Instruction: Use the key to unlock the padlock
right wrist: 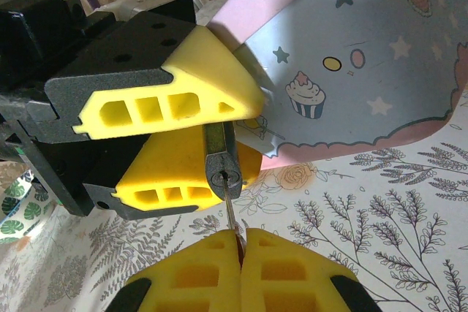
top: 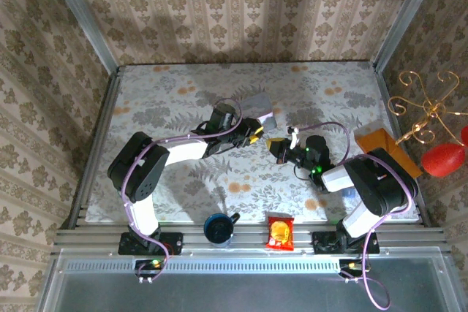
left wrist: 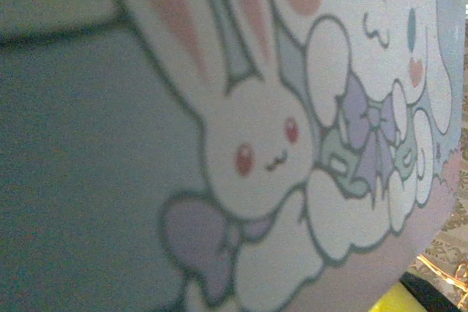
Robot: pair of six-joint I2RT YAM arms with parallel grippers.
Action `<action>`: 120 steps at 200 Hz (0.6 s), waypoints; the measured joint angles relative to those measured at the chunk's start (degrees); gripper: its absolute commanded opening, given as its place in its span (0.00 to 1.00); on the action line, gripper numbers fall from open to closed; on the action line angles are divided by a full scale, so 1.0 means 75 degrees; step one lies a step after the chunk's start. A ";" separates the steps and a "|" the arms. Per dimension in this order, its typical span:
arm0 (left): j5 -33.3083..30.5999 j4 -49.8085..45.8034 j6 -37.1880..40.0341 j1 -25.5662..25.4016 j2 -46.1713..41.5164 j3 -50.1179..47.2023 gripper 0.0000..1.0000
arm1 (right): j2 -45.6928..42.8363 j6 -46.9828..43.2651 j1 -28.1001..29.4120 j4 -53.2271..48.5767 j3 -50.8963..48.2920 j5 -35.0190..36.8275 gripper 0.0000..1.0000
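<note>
At the bottom of the right wrist view, our right gripper (right wrist: 240, 245) pinches the key (right wrist: 231, 217), its blade at the keyhole of the padlock (right wrist: 221, 169) at centre. Our left gripper (right wrist: 247, 135) clamps the padlock, we judge to steady it for turning. Behind it, upper right, sits the tin (right wrist: 351, 71) on a floral table (right wrist: 395, 217), with patterned walls (top: 234, 5) beyond.

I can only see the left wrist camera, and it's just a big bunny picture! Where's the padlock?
Observer: The padlock is pinched in the left gripper, right in front of the bunny tin box.
Operator: Is the key there?
Observer: Yes. The right gripper is shut on the key, and the blade reaches up to the padlock's keyhole.
</note>
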 measured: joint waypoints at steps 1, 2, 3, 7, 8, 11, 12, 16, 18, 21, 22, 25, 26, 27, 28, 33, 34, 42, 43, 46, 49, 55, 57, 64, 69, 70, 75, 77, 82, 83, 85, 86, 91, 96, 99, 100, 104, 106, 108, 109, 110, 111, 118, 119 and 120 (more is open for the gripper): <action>0.0000 0.0000 0.0000 0.0000 0.0000 0.0000 0.00 | 0.0000 0.0000 0.0000 0.0000 0.0000 0.0000 0.00; 0.0000 0.0000 0.0000 0.0000 0.0000 0.0000 0.00 | 0.0000 0.0000 0.0000 0.0003 0.0000 0.0000 0.00; 0.0000 0.0000 0.0000 0.0000 0.0000 0.0000 0.00 | 0.0000 0.0000 0.0000 0.0000 0.0000 0.0000 0.00; 0.0000 0.0000 0.0000 0.0000 0.0000 0.0000 0.00 | 0.0000 0.0000 0.0000 0.0000 0.0000 0.0000 0.00; 0.0000 0.0000 0.0000 0.0000 0.0003 0.0000 0.00 | 0.0000 0.0000 0.0000 0.0000 0.0000 0.0000 0.00; 0.0000 0.0003 0.0000 0.0000 0.0006 0.0000 0.00 | 0.0000 0.0000 -0.0003 0.0000 0.0000 0.0000 0.00; 0.0000 0.0003 0.0000 0.0000 0.0006 0.0000 0.00 | 0.0000 0.0000 0.0000 0.0000 0.0000 0.0000 0.00; 0.0003 0.0009 0.0000 0.0000 0.0012 0.0000 0.00 | 0.0000 0.0000 0.0000 0.0000 0.0000 0.0000 0.00; 0.0003 0.0015 0.0000 0.0000 0.0015 0.0000 0.00 | 0.0000 0.0000 0.0000 0.0000 0.0000 0.0000 0.00; 0.0006 0.0026 0.0000 0.0000 0.0020 0.0000 0.00 | 0.0000 0.0000 -0.0003 0.0000 0.0000 0.0000 0.00; 0.0006 0.0026 0.0000 0.0000 0.0023 0.0000 0.00 | 0.0000 0.0003 -0.0003 0.0000 0.0000 0.0000 0.00; 0.0006 0.0032 -0.0003 0.0000 0.0029 0.0000 0.00 | 0.0000 0.0000 -0.0003 0.0000 0.0000 0.0000 0.00; 0.0009 0.0038 -0.0003 0.0000 0.0029 0.0000 0.00 | 0.0000 0.0000 -0.0003 0.0000 0.0000 0.0000 0.00; 0.0009 0.0038 -0.0003 0.0000 0.0029 0.0000 0.00 | 0.0000 0.0003 -0.0003 0.0000 0.0000 0.0000 0.00; 0.0009 0.0041 -0.0003 0.0000 0.0032 0.0000 0.00 | 0.0000 0.0000 -0.0003 0.0000 0.0000 0.0000 0.00; 0.0015 0.0052 -0.0003 0.0000 0.0044 0.0000 0.00 | 0.0000 0.0000 -0.0003 0.0000 0.0000 0.0000 0.00; 0.0017 0.0052 -0.0003 0.0000 0.0047 0.0000 0.00 | 0.0000 0.0000 -0.0003 0.0000 0.0000 0.0000 0.00; 0.0023 0.0058 -0.0012 0.0000 0.0064 0.0000 0.00 | 0.0000 0.0000 -0.0003 0.0000 0.0000 0.0000 0.00; 0.0023 0.0058 -0.0012 0.0000 0.0067 0.0000 0.00 | 0.0000 0.0000 -0.0003 0.0000 0.0000 0.0000 0.00; 0.0026 0.0061 -0.0020 0.0000 0.0076 0.0000 0.00 | 0.0000 0.0000 -0.0003 0.0000 0.0000 0.0000 0.00; 0.0029 0.0061 -0.0026 0.0000 0.0085 0.0000 0.00 | 0.0000 0.0000 -0.0003 0.0000 0.0000 0.0000 0.00; 0.0029 0.0061 -0.0038 0.0000 0.0096 0.0000 0.00 | 0.0000 0.0000 -0.0003 -0.0003 0.0000 -0.0003 0.00; 0.0032 0.0064 -0.0044 0.0000 0.0099 0.0000 0.00 | 0.0000 0.0000 -0.0003 -0.0003 0.0000 -0.0003 0.00; 0.0032 0.0061 -0.0052 0.0000 0.0114 0.0000 0.00 | 0.0000 0.0000 -0.0003 -0.0006 0.0000 -0.0003 0.00; 0.0032 0.0070 -0.0052 0.0000 0.0114 0.0003 0.00 | 0.0000 0.0000 -0.0003 -0.0006 0.0000 -0.0003 0.00; 0.0032 0.0073 -0.0055 0.0000 0.0114 0.0003 0.00 | 0.0000 0.0000 -0.0003 -0.0006 0.0000 -0.0003 0.00; 0.0032 0.0076 -0.0055 0.0000 0.0114 0.0006 0.00 | 0.0000 0.0000 -0.0003 -0.0006 0.0000 -0.0003 0.00; 0.0032 0.0076 -0.0055 0.0000 0.0114 0.0006 0.00 | 0.0000 0.0000 -0.0003 -0.0006 0.0000 -0.0003 0.00; 0.0032 0.0082 -0.0055 0.0000 0.0114 0.0006 0.00 | 0.0000 0.0000 -0.0003 -0.0006 0.0000 -0.0003 0.00; 0.0032 0.0082 -0.0055 0.0000 0.0114 0.0006 0.00 | 0.0000 0.0000 -0.0003 -0.0006 0.0000 0.0000 0.00; 0.0032 0.0085 -0.0055 0.0000 0.0117 0.0006 0.00 | 0.0000 0.0000 -0.0003 -0.0006 0.0000 0.0000 0.00; 0.0032 0.0085 -0.0055 0.0000 0.0117 0.0006 0.00 | 0.0000 0.0000 -0.0003 -0.0006 0.0000 0.0000 0.00; 0.0032 0.0085 -0.0055 0.0000 0.0117 0.0009 0.00 | 0.0000 0.0000 -0.0003 -0.0006 0.0000 0.0000 0.00; 0.0032 0.0085 -0.0055 0.0000 0.0117 0.0009 0.00 | 0.0000 0.0000 -0.0003 -0.0006 0.0000 0.0003 0.00; 0.0032 0.0085 -0.0055 0.0000 0.0117 0.0009 0.00 | 0.0000 0.0000 -0.0003 -0.0006 0.0000 0.0003 0.00; 0.0032 0.0082 -0.0055 0.0000 0.0117 0.0009 0.00 | 0.0000 0.0000 -0.0003 -0.0006 0.0000 0.0003 0.00; 0.0032 0.0082 -0.0055 0.0000 0.0117 0.0012 0.00 | 0.0000 0.0000 -0.0003 -0.0006 0.0000 0.0003 0.00; 0.0032 0.0082 -0.0055 0.0000 0.0117 0.0012 0.00 | 0.0000 0.0000 -0.0003 -0.0006 0.0000 0.0003 0.00; 0.0032 0.0082 -0.0055 0.0000 0.0117 0.0015 0.00 | 0.0000 0.0000 -0.0003 -0.0006 0.0000 0.0006 0.00; 0.0032 0.0082 -0.0055 0.0000 0.0117 0.0015 0.00 | 0.0000 0.0000 -0.0003 -0.0006 0.0000 0.0006 0.00; 0.0032 0.0082 -0.0055 0.0000 0.0117 0.0015 0.00 | 0.0000 0.0000 -0.0003 -0.0006 0.0000 0.0009 0.00; 0.0032 0.0085 -0.0055 0.0000 0.0117 0.0015 0.00 | 0.0000 0.0000 -0.0003 -0.0006 0.0000 0.0009 0.00; 0.0032 0.0085 -0.0055 0.0000 0.0122 0.0015 0.00 | 0.0000 0.0000 -0.0003 -0.0009 0.0000 0.0026 0.00; 0.0032 0.0085 -0.0055 0.0000 0.0122 0.0017 0.00 | 0.0000 0.0000 -0.0003 -0.0012 0.0000 0.0026 0.00; 0.0032 0.0085 -0.0055 0.0000 0.0125 0.0017 0.00 | 0.0000 0.0000 -0.0003 -0.0012 0.0000 0.0026 0.00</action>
